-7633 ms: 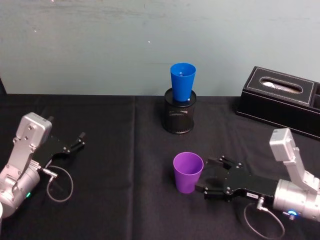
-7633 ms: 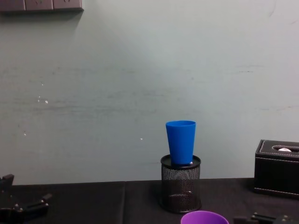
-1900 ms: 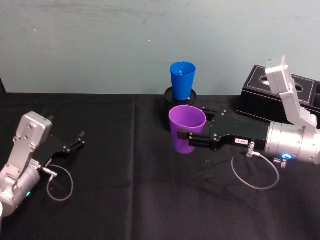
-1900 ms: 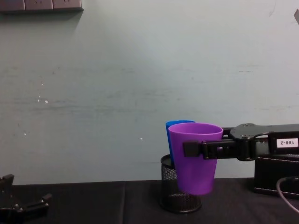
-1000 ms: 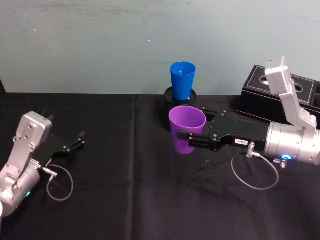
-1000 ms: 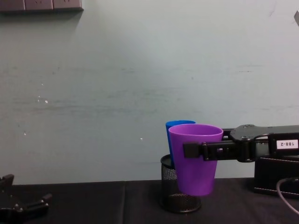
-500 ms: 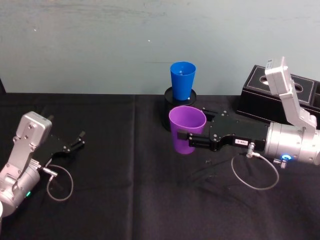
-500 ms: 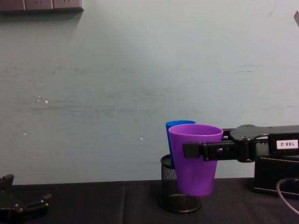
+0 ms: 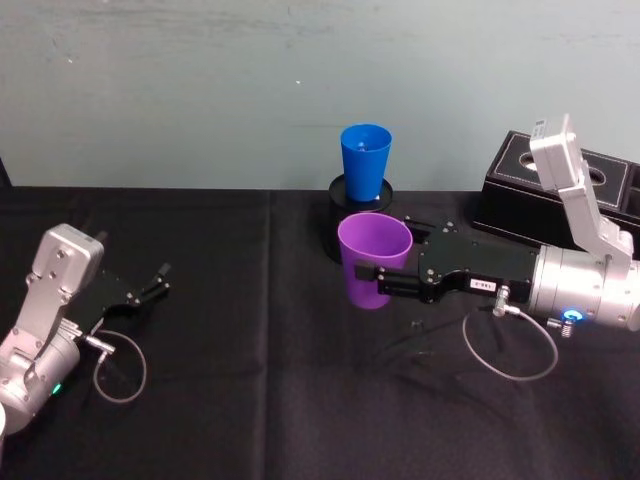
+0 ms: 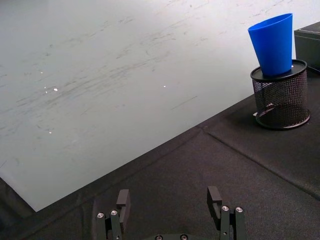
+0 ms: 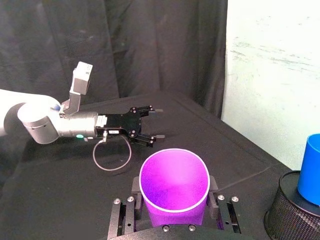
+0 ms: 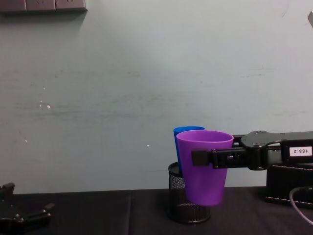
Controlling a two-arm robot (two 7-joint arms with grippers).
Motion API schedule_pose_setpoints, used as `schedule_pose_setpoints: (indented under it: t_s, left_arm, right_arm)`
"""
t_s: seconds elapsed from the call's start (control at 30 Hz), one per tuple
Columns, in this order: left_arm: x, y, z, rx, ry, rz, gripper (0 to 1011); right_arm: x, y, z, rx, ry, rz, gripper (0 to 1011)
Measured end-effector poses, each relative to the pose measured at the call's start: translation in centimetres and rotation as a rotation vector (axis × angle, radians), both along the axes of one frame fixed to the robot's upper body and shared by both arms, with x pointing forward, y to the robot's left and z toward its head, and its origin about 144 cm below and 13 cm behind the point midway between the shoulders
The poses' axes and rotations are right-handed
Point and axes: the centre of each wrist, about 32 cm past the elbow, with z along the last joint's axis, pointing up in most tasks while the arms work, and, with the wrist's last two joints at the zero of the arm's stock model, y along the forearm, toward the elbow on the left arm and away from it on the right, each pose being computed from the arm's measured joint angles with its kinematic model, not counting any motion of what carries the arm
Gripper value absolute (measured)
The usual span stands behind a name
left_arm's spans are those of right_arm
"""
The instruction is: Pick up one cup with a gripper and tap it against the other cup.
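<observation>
My right gripper [image 9: 378,280] is shut on the purple cup [image 9: 372,258], which it holds upright above the black cloth. In the right wrist view its fingers [image 11: 214,189] clamp the sides of the purple cup [image 11: 174,182]. The blue cup [image 9: 365,160] stands on a black mesh pen holder [image 9: 336,228] just behind. In the chest view the purple cup [image 12: 204,171] covers most of the blue cup [image 12: 186,128]. The right wrist view shows a gap between it and the blue cup [image 11: 311,170]. My left gripper [image 9: 160,278] rests open at the far left [image 10: 169,199].
A black tissue box [image 9: 560,200] sits at the back right, close behind my right arm. The wall runs right behind the pen holder [image 10: 280,100]. A loose cable loop [image 9: 510,350] hangs under the right wrist. Black cloth lies bare between the two arms.
Since 7.6 s ago my right gripper has lifted the purple cup off the cloth and carried it back toward the blue cup. Over the last second nothing has visibly moved.
</observation>
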Motion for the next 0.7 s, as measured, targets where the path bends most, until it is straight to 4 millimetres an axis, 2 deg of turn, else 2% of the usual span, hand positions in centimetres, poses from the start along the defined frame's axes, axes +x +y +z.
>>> schedule_pose_setpoints:
  t_s: [0.7]
  left_arm:
    - [0.0, 0.0, 0.0, 0.0, 0.0, 0.0, 1011]
  right_arm:
    - [0.0, 0.0, 0.0, 0.0, 0.0, 0.0, 735]
